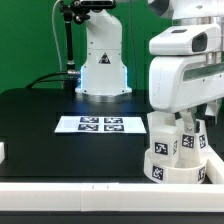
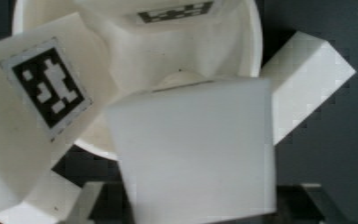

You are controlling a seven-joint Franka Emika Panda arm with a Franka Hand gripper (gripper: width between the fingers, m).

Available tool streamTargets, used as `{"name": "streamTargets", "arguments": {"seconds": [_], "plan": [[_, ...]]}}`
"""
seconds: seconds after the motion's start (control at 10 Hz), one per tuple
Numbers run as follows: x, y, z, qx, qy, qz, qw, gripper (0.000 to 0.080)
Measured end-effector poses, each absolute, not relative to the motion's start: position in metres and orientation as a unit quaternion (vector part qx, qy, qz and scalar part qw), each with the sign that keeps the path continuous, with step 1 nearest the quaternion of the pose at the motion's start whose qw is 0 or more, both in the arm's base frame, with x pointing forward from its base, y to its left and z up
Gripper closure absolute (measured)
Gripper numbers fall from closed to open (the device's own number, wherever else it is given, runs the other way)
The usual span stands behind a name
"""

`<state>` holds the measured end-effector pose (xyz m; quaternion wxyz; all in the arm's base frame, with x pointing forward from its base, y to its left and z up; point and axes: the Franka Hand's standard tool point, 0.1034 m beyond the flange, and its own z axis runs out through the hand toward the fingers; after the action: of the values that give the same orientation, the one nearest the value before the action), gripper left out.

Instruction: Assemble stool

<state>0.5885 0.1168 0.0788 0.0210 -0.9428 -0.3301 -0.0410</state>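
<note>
The round white stool seat (image 1: 186,173) lies at the front of the exterior view's right, with white block legs standing on it. One leg (image 1: 160,150) shows a marker tag. My gripper (image 1: 190,120) is right above the seat, shut on an upright leg (image 1: 185,138). In the wrist view the held leg (image 2: 194,140) fills the middle between my fingers, gripper (image 2: 202,208). The seat (image 2: 158,40) lies behind it. A tagged leg (image 2: 51,90) leans on one side and the table's white raised edge is on the other.
The marker board (image 1: 100,124) lies flat on the black table in the middle. The arm's white base (image 1: 102,70) stands at the back. A white raised edge (image 1: 90,190) runs along the table's front. A small white part (image 1: 2,152) shows at the left edge.
</note>
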Motion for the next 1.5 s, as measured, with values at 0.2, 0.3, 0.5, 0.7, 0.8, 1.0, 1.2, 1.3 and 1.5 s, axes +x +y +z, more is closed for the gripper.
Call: {"name": "streamTargets", "arguments": {"seconds": [0.2, 0.3, 0.5, 0.7, 0.8, 1.0, 1.2, 1.3, 1.5], "plan": [[0.5885, 0.1168, 0.0788, -0.947, -0.319, -0.041, 0.022, 0.0462], [0.5885, 0.1168, 0.0788, -0.947, -0.319, -0.041, 0.022, 0.0462], [0.5885, 0.1168, 0.0787, -0.962, -0.269, -0.04, 0.024, 0.0461], [0.5871, 0.1148, 0.0779, -0.984, -0.169, -0.032, 0.038, 0.0461], [0.5868, 0.1153, 0.0778, -0.991, -0.121, -0.03, 0.042, 0.046], [0.5868, 0.1151, 0.0779, -0.998, -0.027, -0.026, 0.049, 0.0459], [0.5864, 0.1162, 0.0774, -0.996, 0.064, -0.028, 0.049, 0.0459], [0.5867, 0.1158, 0.0774, -0.994, 0.097, -0.028, 0.05, 0.046], [0.5869, 0.1149, 0.0774, -0.986, 0.154, -0.026, 0.053, 0.0459]]}}
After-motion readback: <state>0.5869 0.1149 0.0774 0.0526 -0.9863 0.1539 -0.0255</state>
